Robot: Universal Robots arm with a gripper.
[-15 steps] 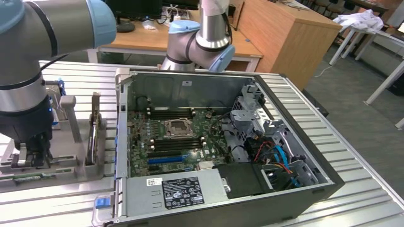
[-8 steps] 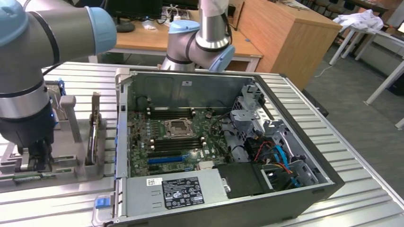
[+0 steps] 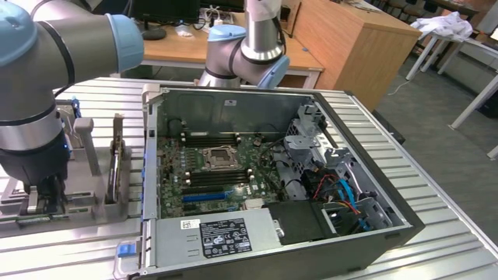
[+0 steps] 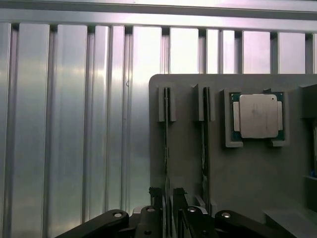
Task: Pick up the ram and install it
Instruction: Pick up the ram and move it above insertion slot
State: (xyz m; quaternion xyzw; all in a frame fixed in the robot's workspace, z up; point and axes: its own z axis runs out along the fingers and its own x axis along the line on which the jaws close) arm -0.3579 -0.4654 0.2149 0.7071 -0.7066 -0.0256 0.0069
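The ram [image 4: 166,139] is a thin green stick standing on edge in a slot of the grey holder [image 4: 185,148]. My gripper [image 4: 168,198] is down over one end of it, its dark fingers [image 4: 179,196] close on either side, not yet shut on the stick, which still sits in its slot. A second stick [image 4: 204,144] stands in the neighbouring slot. In the exterior view the gripper [image 3: 43,198] is low over the holder at the left, beside the open computer case. The motherboard [image 3: 210,169] lies inside the case, with its black slots [image 3: 204,140] near the processor socket.
A square silver processor chip [image 4: 257,115] rests in a pocket of the holder past the second stick. A flat drive [image 3: 116,166] stands upright between the gripper and the case wall [image 3: 148,151]. Cables and a drive cage [image 3: 335,175] fill the case's right side. The table is ribbed aluminium [image 4: 64,124].
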